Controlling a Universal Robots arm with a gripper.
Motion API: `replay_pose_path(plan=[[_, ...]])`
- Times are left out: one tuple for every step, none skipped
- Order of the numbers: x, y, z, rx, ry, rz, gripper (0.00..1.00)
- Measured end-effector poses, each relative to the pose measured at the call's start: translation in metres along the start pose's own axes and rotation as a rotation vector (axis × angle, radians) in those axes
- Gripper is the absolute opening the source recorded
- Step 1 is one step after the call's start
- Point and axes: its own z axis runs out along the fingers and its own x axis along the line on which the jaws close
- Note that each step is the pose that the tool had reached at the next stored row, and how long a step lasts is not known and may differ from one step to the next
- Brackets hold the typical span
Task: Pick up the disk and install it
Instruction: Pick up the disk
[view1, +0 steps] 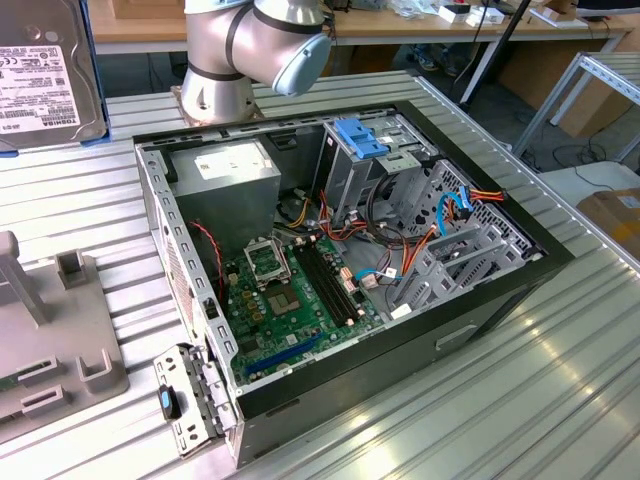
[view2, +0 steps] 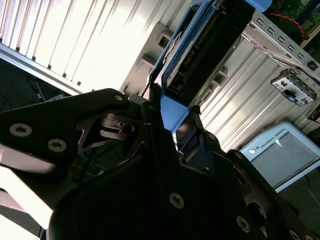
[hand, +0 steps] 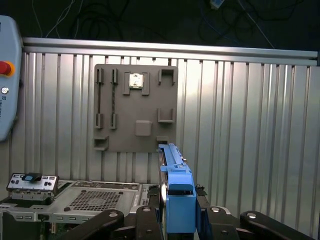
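Disk (hand: 177, 200) clamped edge-on in end effector (hand: 179, 217) — open computer case (view1: 165, 230) holds motherboard (view1: 290, 300), cables (view1: 400, 245).

- A ribbed metal table (view1: 520, 400) is stretching across the scene and catching bright light.
- A wooden desk (view1: 140, 25) is standing at the far side.
- A cardboard box (view1: 615, 215) is sitting at the exterior view's right.
- Cables (hand: 100, 20) are trailing over the dark floor (hand: 165, 15).

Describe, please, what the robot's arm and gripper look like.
The arm is silver-grey rounded tubing with a light-blue joint cap. The gripper is black, built of angular linked plates with bare silver screw heads.
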Motion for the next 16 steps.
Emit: replay_pose_path(plan=[[0.0000, 0.0000, 0.0000, 0.0001, -0.0001, 0.000, 0.36], [0.0000, 0.0000, 0.0000, 0.0002, -0.0001, 0.000, 0.36], [0.0000, 0.0000, 0.0000, 0.0001, 0.0000, 0.000, 0.36], [0.0000, 0.0000, -0.0001, 0.0001, 0.0000, 0.000, 0.36], [0.0000, 0.0000, 0.0000, 0.0001, -0.0001, 0.000, 0.36], [0.0001, -0.0002, 0.0000, 0.0002, -0.0001, 0.000, 0.36], [0.0001, -0.0016, -0.0001, 0.0000, 0.0000, 0.000, 0.36], [0.0001, -0.0027, 0.0000, 0.0001, -0.0001, 0.000, 0.36], [0.0002, -0.0039, 0.0000, 0.0000, 0.0000, 0.000, 0.36], [0.0003, -0.0056, 0.0000, 0.0000, 0.0000, 0.000, 0.36], [0.0003, -0.0068, 0.0000, 0.0001, 0.0000, 0.000, 0.36], [0.0005, -0.0108, 0.0001, 0.0001, 0.0000, 0.000, 0.36], [0.0005, -0.0125, 0.0001, 0.0001, 0.0000, 0.000, 0.36], [0.0006, -0.0147, 0.0002, 0.0001, 0.0000, 0.000, 0.36], [0.0008, -0.0181, 0.0002, 0.0001, -0.0001, 0.000, 0.36], [0.0008, -0.0198, 0.0002, 0.0001, -0.0001, 0.000, 0.36]])
